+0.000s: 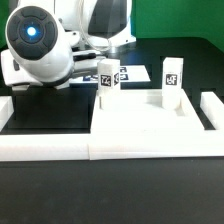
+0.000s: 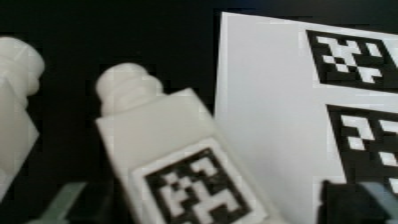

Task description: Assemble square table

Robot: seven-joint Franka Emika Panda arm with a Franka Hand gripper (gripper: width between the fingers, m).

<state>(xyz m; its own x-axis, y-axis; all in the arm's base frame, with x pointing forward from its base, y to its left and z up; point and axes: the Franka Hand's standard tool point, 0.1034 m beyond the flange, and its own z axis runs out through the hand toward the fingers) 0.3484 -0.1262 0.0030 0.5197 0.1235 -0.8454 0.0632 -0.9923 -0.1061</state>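
Note:
In the wrist view a white leg (image 2: 164,140) with a black-and-white tag lies on the black table, between the two dark fingers of my gripper (image 2: 208,205). The jaws are open, with a gap showing between the leg and one finger (image 2: 352,200). A second white leg (image 2: 18,100) lies just beside it. In the exterior view the white square tabletop (image 1: 140,122) lies flat in the middle, with two tagged legs (image 1: 108,86) (image 1: 171,76) standing upright at its far side. The arm's body (image 1: 40,45), at the exterior view's left, hides the gripper there.
The marker board (image 2: 267,90) lies flat right next to the leg between my fingers. A low white border wall (image 1: 100,150) runs along the front and up both sides (image 1: 210,110) of the work area.

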